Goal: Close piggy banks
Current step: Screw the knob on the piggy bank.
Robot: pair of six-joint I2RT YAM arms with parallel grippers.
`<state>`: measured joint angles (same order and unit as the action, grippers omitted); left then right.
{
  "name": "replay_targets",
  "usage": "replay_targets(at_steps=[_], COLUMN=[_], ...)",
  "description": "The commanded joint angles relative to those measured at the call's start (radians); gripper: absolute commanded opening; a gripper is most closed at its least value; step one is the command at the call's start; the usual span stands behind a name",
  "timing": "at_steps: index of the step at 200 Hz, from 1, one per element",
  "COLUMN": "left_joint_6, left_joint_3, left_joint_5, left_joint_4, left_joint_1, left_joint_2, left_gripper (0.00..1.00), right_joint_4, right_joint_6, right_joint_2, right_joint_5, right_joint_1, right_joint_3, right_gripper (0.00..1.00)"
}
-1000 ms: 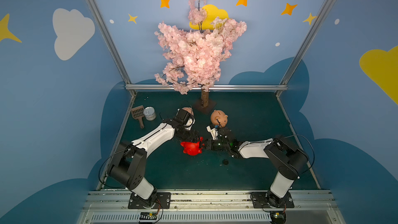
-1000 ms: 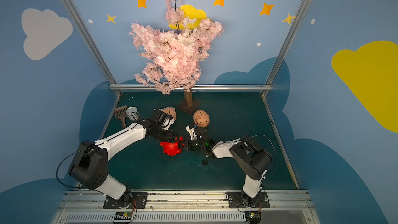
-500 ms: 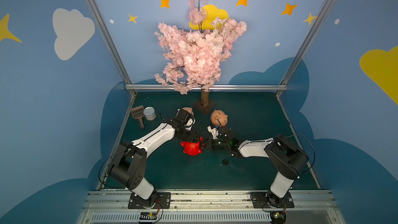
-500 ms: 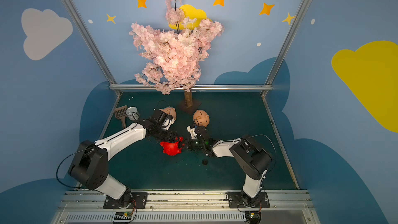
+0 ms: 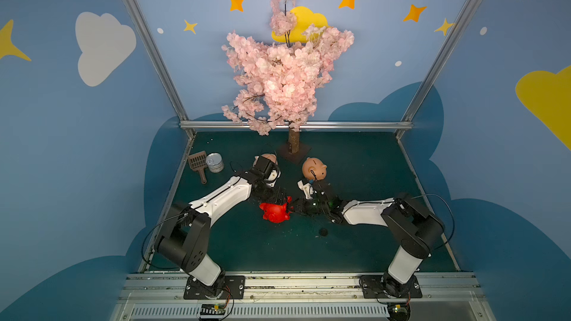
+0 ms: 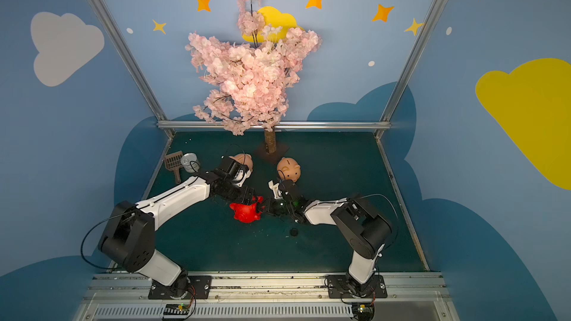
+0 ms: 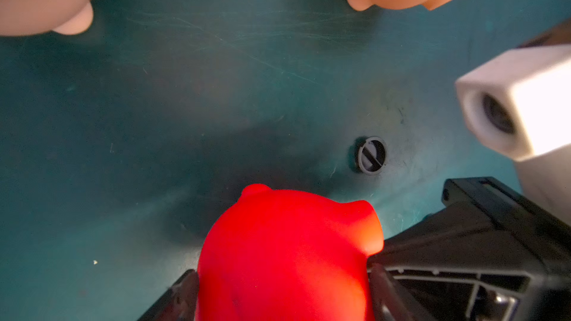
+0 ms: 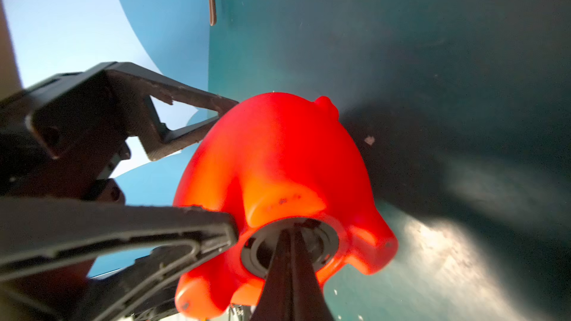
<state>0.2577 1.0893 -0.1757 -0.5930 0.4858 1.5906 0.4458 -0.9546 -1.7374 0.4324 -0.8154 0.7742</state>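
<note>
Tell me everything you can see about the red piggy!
The red piggy bank is round, smooth, shiny plastic with stubby legs. It is tipped over on its side, belly towards the right arm. The left gripper clamps its body from both sides. Its belly has a round hole with what looks like a grey plug in it, and the shut right gripper presses its tip there. Whether the piggy touches the green table cannot be told.
</note>
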Motion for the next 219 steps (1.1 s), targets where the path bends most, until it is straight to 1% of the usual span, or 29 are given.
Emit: replay_targets(at_steps=[1, 26, 46, 58, 83, 118, 141, 170, 181, 209, 219], left_joint_6=[0.000, 0.000, 0.003, 0.004, 0.009, 0.020, 0.037, 0.049, 0.056, 0.092, 0.123], left_joint_3=[-0.027, -0.005, 0.011, 0.017, 0.035, 0.058, 0.091, 0.118, 0.121, 0.110, 0.103], left_joint_5=[-0.008, -0.010, -0.007, -0.006, 0.004, 0.006, 0.049, 0.090, 0.110, 0.163, 0.173], left_joint_4=[-0.138, -0.149, -0.155, -0.160, -0.187, -0.209, -0.244, -0.281, -0.289, -0.297, -0.299], left_joint_1=[0.030, 0.030, 0.030, 0.030, 0.030, 0.049, 0.064, 0.087, 0.099, 0.141, 0.153], left_joint_2=[0.052, 0.051, 0.045, 0.037, 0.022, 0.002, -0.003, -0.024, -0.039, -0.073, -0.083], left_gripper=[0.83, 0.87, 0.93, 0.95, 0.97, 0.97, 0.99, 0.99, 0.99, 0.99, 0.99], right_joint_4=[-0.158, -0.197, -0.225, -0.249, -0.303, -0.370, -0.444, -0.493, -0.507, -0.517, -0.517], right_joint_6=[0.076, 0.097, 0.112, 0.124, 0.151, 0.167, 0.195, 0.231, 0.243, 0.213, 0.215], right_joint_2=[0.055, 0.079, 0.096, 0.114, 0.169, 0.263, 0.320, 0.381, 0.396, 0.418, 0.425], right_joint_5=[-0.095, -0.098, -0.092, -0.092, -0.094, -0.072, -0.060, -0.059, -0.058, -0.099, -0.115], right_joint_1=[-0.006, -0.004, -0.001, 0.001, 0.013, 0.058, 0.086, 0.109, 0.118, 0.132, 0.136], right_joint_3=[0.020, 0.020, 0.020, 0.020, 0.012, -0.013, -0.007, -0.003, 0.001, 0.004, 0.007], right_gripper=[0.11, 0.18, 0.23, 0.25, 0.25, 0.25, 0.25, 0.26, 0.27, 0.31, 0.35])
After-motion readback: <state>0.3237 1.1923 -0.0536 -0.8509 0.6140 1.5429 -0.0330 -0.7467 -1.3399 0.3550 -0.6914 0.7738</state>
